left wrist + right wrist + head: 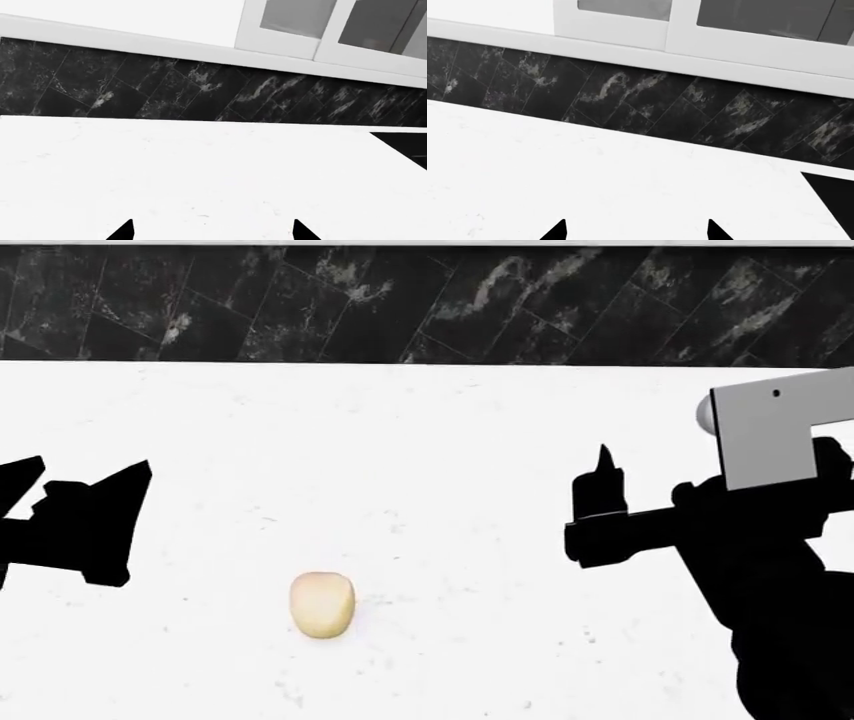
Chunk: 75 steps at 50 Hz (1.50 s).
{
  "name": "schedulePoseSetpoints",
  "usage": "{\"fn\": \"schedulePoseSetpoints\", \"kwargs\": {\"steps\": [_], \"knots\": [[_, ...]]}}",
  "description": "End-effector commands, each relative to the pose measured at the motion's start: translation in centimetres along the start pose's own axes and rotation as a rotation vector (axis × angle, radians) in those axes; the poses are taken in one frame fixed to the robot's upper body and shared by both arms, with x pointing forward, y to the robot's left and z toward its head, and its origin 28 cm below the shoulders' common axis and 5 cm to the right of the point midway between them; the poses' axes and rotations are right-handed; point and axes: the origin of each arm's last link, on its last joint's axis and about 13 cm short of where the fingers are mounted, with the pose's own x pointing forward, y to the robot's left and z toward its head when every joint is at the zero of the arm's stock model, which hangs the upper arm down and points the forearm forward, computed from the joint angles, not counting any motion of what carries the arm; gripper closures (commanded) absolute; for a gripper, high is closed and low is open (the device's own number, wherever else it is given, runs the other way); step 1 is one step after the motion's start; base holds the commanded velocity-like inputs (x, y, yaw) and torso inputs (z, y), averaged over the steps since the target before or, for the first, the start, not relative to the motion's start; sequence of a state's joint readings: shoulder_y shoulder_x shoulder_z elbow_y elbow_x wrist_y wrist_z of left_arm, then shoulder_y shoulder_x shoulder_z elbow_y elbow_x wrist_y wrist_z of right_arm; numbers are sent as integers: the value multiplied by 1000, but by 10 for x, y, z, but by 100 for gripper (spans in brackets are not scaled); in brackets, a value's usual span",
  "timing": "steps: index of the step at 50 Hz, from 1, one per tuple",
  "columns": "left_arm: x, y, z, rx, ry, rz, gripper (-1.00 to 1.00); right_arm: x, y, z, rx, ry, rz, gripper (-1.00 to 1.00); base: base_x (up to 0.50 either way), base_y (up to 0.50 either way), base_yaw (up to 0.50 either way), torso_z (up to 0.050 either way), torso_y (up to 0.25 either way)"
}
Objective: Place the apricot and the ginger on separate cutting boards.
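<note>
Lying on the white counter, toward its near edge and left of centre in the head view: the apricot, one small, smooth, pale cream-peach oval, alone and touching nothing.

Left gripper: black, at the head view's left edge, above the counter, near the apricot but apart from it, farther back and to its left. In its wrist view the two fingertips stand well apart, with bare counter between them; nothing is held.

Right gripper: black, on the right side of the head view, well apart from the apricot. One pointed finger stands upright there; the other is hard to make out against the arm. In the right wrist view both fingertips are spread wide over bare counter, empty.

Arm housing: grey block on the right arm, behind the gripper.

Backsplash: black marbled tile along the counter's far edge.

Cabinets: white-framed with glass doors, above the backsplash, seen in both wrist views.
</note>
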<state>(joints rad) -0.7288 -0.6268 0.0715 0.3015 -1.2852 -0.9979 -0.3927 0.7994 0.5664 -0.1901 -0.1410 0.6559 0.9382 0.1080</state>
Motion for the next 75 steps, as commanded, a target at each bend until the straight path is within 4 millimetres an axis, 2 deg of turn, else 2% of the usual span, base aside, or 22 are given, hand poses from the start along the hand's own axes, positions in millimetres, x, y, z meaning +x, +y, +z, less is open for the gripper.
{"fn": "schedulePoseSetpoints", "kwargs": {"steps": [1, 9, 14, 19, 20, 24, 28, 32, 35, 37, 39, 40, 48, 56, 67, 75], "knots": [[13, -7, -4, -27, 28, -48, -100, 0, 1, -2, 5, 6, 2, -100, 0, 0, 0, 0, 0], [47, -25, -11, -16, 77, -180, -100, -2, 3, -6, 1, 16, 5, -100, 0, 0, 0, 0, 0], [53, -32, -19, 29, 123, -230, -100, -1, 3, -9, -1, 27, 6, -100, 0, 0, 0, 0, 0], [56, -36, -6, 7, 93, -248, -100, 0, 4, -14, -6, 41, 11, -100, 0, 0, 0, 0, 0], [54, -37, -8, 58, 134, -280, -100, 0, 5, -14, -9, 43, 13, -100, 0, 0, 0, 0, 0], [56, -46, -9, 68, 174, -323, -100, 1, 5, -14, -3, 42, 9, -100, 0, 0, 0, 0, 0], [67, -51, -25, 93, 234, -357, -100, 0, 5, -14, -4, 41, 12, -100, 0, 0, 0, 0, 0], [70, -54, -25, 153, 223, -393, -100, -1, 3, -13, -6, 39, 4, -100, 0, 0, 0, 0, 0], [71, -55, -25, 146, 232, -396, -100, -1, 2, -14, -5, 39, -1, -100, 0, 0, 0, 0, 0], [71, -55, -28, 137, 255, -402, -100, -1, 2, -14, -1, 38, -2, -100, 0, 0, 0, 0, 0], [68, -56, -38, 202, 300, -406, -100, -1, 2, -13, 1, 35, -2, -100, 0, 0, 0, 0, 0], [67, -55, -40, 161, 317, -395, -100, -2, 2, -14, 4, 35, -3, -100, 0, 0, 0, 0, 0], [70, -41, -51, 149, 364, -282, -100, -4, 2, -14, 12, 30, -6, -100, 0, 0, 0, 0, 0], [69, -36, -65, 145, 413, -271, -100, -3, 2, -20, 12, 33, -8, -100, 0, 0, 0, 0, 0], [77, -41, -68, 169, 436, -309, -100, -3, 1, -23, 19, 38, -10, -100, 0, 0, 0, 0, 0], [89, -35, -69, 185, 443, -276, -100, -3, 2, -26, 22, 46, -4, -100, 0, 0, 0, 0, 0]]}}
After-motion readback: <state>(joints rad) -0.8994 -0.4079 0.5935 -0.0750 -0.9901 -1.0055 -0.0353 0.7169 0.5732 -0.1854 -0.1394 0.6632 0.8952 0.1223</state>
